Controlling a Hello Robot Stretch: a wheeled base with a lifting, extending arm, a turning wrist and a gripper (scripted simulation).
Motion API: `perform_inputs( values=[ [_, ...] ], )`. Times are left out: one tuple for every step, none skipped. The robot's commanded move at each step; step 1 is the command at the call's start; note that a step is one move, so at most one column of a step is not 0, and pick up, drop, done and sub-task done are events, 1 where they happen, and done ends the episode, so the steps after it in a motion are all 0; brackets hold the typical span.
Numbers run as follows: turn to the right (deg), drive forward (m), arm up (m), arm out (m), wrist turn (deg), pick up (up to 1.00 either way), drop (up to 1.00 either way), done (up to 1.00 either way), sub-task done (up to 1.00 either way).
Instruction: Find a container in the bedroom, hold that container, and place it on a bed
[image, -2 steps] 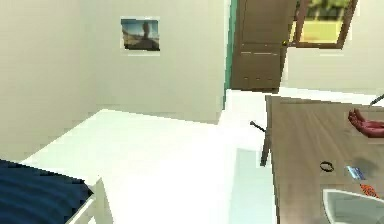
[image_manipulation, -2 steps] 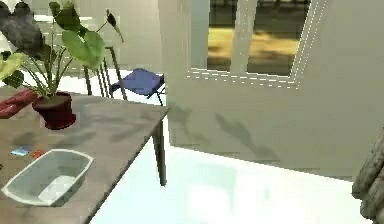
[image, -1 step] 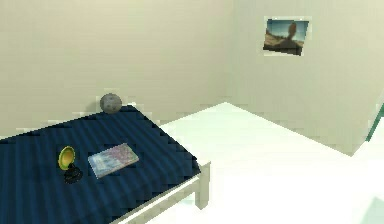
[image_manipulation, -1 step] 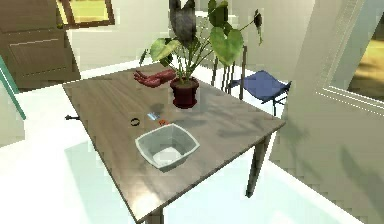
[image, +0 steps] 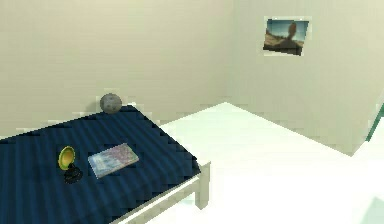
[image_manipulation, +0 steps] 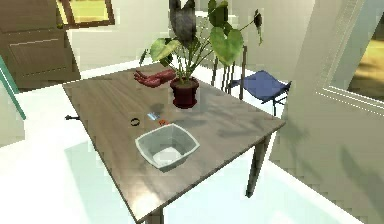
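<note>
Resting on wooden table (image_manipulation: 100, 100): grey bowl (image_manipulation: 167, 148) | dark-red pot (image_manipulation: 185, 95) holding leafy plant (image_manipulation: 198, 42)

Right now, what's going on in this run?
The robot faces a bed with a dark blue cover. A grey round thing, a yellow object and a flat book-like item lie on it. On the arm side stands a wooden table bearing a pale bowl-like container, a potted plant and a red item. The container sits on the table, so picking it up and placing it on the bed are not yet done.
</note>
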Motion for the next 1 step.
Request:
perform_inputs(
  values=[
    [0.0, 0.00, 0.38, 0.00, 0.0, 0.00, 0.00, 0.00, 0.00]
  ],
)
